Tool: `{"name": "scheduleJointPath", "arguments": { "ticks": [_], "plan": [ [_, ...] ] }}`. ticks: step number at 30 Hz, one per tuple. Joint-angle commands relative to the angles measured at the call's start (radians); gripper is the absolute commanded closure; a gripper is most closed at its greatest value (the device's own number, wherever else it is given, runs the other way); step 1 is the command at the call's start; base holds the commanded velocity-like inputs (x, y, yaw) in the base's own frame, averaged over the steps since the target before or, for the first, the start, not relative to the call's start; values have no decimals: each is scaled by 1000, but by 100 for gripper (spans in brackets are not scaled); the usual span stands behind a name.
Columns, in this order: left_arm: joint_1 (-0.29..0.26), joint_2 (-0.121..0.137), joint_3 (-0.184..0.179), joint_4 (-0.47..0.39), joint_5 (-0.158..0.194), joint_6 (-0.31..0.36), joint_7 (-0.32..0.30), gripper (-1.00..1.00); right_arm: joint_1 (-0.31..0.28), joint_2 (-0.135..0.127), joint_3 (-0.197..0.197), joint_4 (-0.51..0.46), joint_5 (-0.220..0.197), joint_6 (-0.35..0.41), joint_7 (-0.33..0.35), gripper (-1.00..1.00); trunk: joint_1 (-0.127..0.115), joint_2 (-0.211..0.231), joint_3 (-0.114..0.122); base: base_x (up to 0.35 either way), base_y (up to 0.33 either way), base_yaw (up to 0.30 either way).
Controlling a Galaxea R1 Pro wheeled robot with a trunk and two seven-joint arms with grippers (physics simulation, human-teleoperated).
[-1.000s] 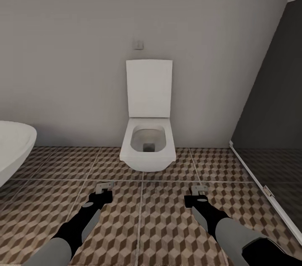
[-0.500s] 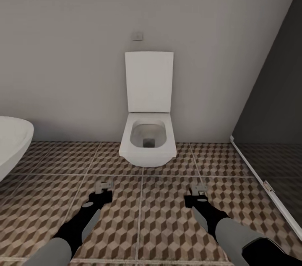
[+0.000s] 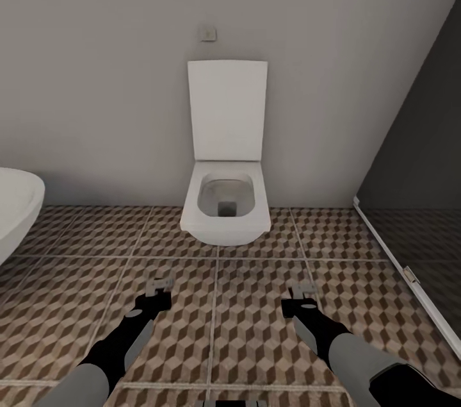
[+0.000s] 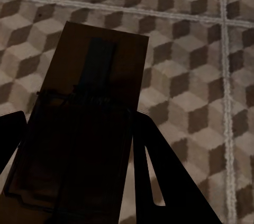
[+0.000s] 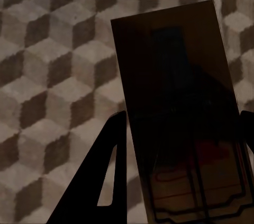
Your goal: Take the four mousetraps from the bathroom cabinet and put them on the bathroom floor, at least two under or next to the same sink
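Note:
Two mousetraps are in hand. My left gripper [image 3: 160, 286] is shut on one mousetrap [image 3: 161, 281], which the left wrist view shows as a dark flat board [image 4: 90, 102] between the fingers [image 4: 153, 155]. My right gripper [image 3: 301, 295] is shut on another mousetrap [image 3: 301, 288], again a dark board [image 5: 174, 91] in the right wrist view. Both hang low over the cube-patterned bathroom floor [image 3: 256, 343]. The cabinet and the sink are out of view.
A white wall-hung toilet [image 3: 224, 208] with its lid raised stands straight ahead against the grey wall. The rim of a white oval bathtub [image 3: 16, 208] shows at the left. A dark glass shower screen [image 3: 416, 202] with a pale floor rail runs along the right.
The camera has moved nearer the toilet, which looks larger and higher in the picture. The bathtub rim has slid left. Both grippers keep their traps and their place in the view.

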Motion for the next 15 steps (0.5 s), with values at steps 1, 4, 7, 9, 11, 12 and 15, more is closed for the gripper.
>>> {"name": "scheduleJointPath", "arguments": {
  "ticks": [1,4,7,9,11,12,15],
  "plan": [
    [0,2,-9,-2,6,4,9,100,0,0,8,-2,-8,6,-5,100,0,-1,-5,0,0,0],
    [0,2,-9,-2,6,4,9,100,0,0,8,-2,-8,6,-5,100,2,-1,-16,0,0,0],
    [0,2,-9,-2,6,2,9,100,0,0,8,-2,-8,6,-5,100,3,-2,-28,0,0,0],
    [0,2,-9,-2,6,2,9,100,0,0,8,-2,-8,6,-5,100,4,-3,-36,0,0,0],
    [0,2,-9,-2,6,1,9,100,0,1,8,-2,-7,6,-5,100,4,-3,-36,0,0,0],
    [0,2,-9,-2,5,0,9,100,0,1,9,-2,-7,6,-5,100,4,-3,-36,0,0,0],
    [0,2,-9,-2,5,0,9,100,0,1,8,-2,-7,6,-5,100,4,-3,-36,0,0,0]
  ]
}}
